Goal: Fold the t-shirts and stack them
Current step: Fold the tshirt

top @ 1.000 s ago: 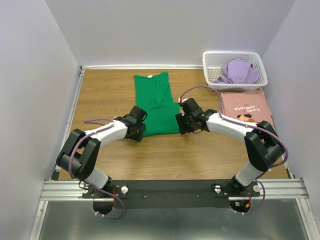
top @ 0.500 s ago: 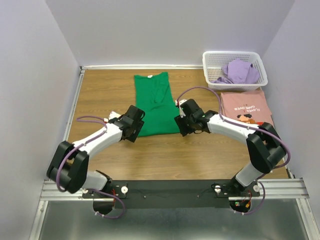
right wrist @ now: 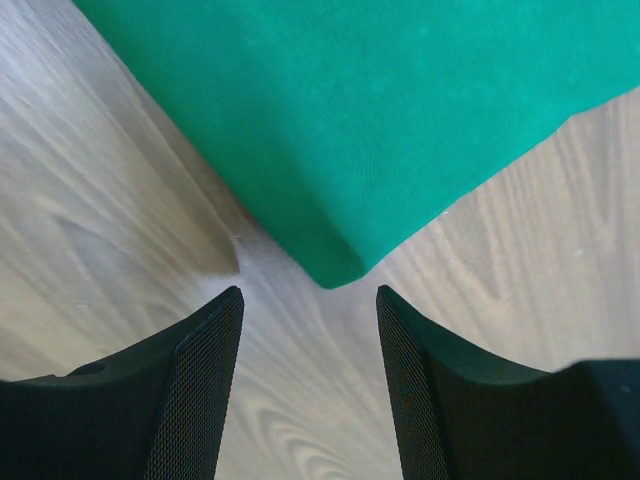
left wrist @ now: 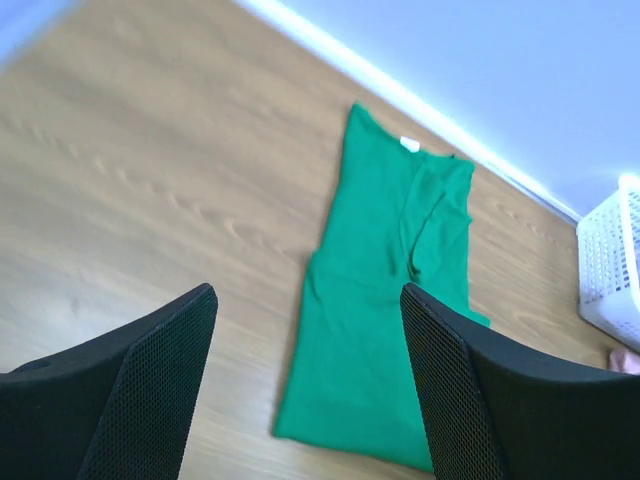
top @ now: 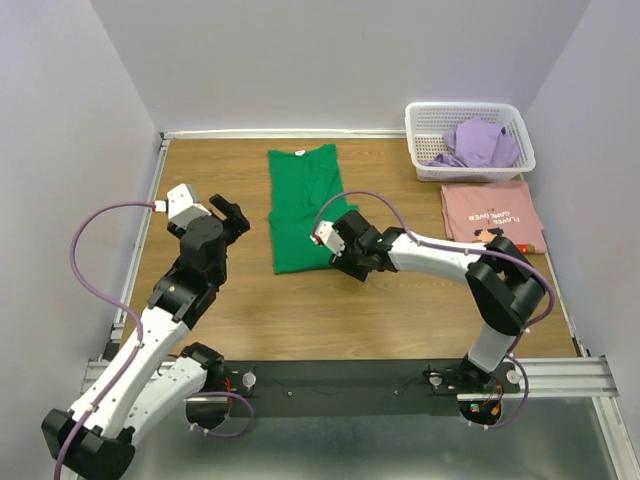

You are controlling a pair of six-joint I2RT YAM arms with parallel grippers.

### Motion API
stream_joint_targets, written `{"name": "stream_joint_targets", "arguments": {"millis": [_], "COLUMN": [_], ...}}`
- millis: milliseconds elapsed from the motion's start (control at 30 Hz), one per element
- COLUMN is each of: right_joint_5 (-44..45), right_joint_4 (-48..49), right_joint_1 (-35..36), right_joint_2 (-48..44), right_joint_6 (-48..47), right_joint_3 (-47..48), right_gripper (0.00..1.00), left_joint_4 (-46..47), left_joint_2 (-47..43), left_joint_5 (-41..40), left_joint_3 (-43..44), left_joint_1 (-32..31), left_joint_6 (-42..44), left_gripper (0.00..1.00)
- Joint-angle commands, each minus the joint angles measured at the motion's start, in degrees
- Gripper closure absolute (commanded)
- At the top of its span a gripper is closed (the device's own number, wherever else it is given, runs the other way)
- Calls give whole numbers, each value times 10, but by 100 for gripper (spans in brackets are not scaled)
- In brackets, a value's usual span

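Top view: green t-shirt [top: 305, 205] lies as long folded strip on table [top: 400, 320]. Left gripper [top: 232, 215] is raised beside it, right gripper [top: 340, 258] low at near corner.

Left wrist: we see fingers [left wrist: 150, 390] wide, empty.

Right wrist: fingers apart, empty, corner just ahead. Risk, we judge: pinching top layer only would peel fold open.

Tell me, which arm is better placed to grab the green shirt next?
Right. The right gripper sits low, open, just short of the green shirt's near corner; the left gripper hangs high, off to the shirt's side.
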Motion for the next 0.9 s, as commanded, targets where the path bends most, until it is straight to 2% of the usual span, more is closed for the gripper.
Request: {"name": "stream_joint_targets", "arguments": {"millis": [0,333,600,700,733,800,833,867], "right_joint_5": [57,113,117,108,105,100,98,97], "right_joint_4": [5,6,6,5,5,4,3,2], "right_joint_1": [22,41,41,40,41,41,41,41], "right_joint_2": [30,94,123,127,130,131,131,131], "right_joint_6": [-86,-133,-146,-145,-143,-140,-137,-135], "right_joint_3": [24,42,48,47,46,43,39,38], "right_gripper": [36,36,40,49,58,66,78,83], "left_joint_4": [83,65,60,64,64,63,59,57], "left_joint_2": [-15,-9,-23,-26,-25,-23,-23,-22], "left_joint_5": [-5,-5,-2,2,4,15,19,23], "left_joint_3": [-21,-27,-41,-43,-42,-38,-38,-36], "left_joint_1": [10,28,38,40,39,40,40,40], "left_joint_6": [164,200,195,198,199,198,192,187], "left_gripper": [17,16,16,16,16,17,16,16]}}
